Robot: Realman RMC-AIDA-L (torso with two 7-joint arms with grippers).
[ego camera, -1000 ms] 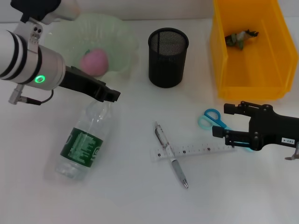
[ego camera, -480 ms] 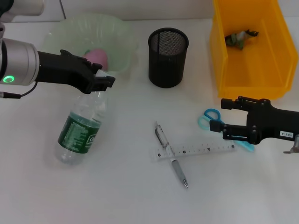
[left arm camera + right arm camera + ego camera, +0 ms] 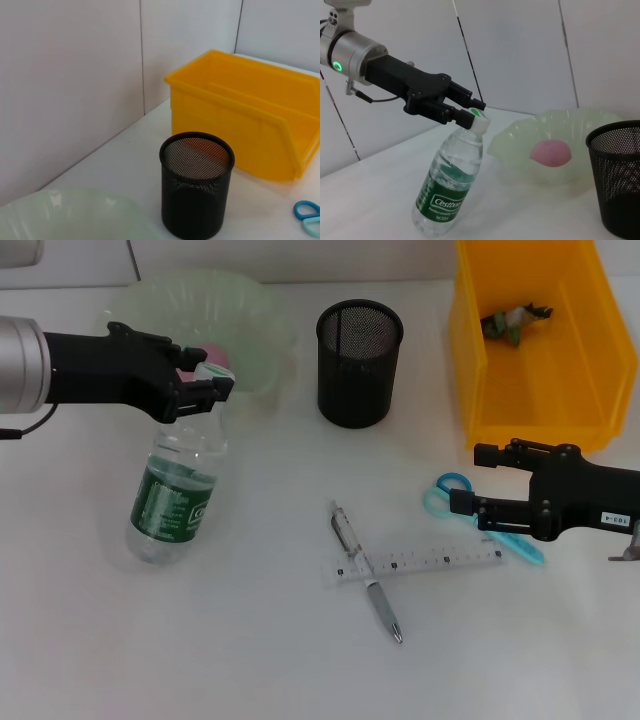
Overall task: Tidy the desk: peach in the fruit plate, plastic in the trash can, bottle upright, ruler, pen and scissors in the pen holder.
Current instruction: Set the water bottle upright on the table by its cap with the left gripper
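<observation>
The left gripper (image 3: 208, 388) is clenched on the cap end of the bottle (image 3: 177, 490), which leans tilted, base on the desk at seven o'clock from the jaws. The right gripper (image 3: 472, 483) hovers with jaws released, the scissors (image 3: 452, 492) on the desk below it.

My left arm (image 3: 20, 365): silver cyl. w/ green LED, thin black cable, ending in matte black left gripper (image 3: 205, 390). My right gripper (image 3: 475, 485) is black too, w/ small white label.
</observation>
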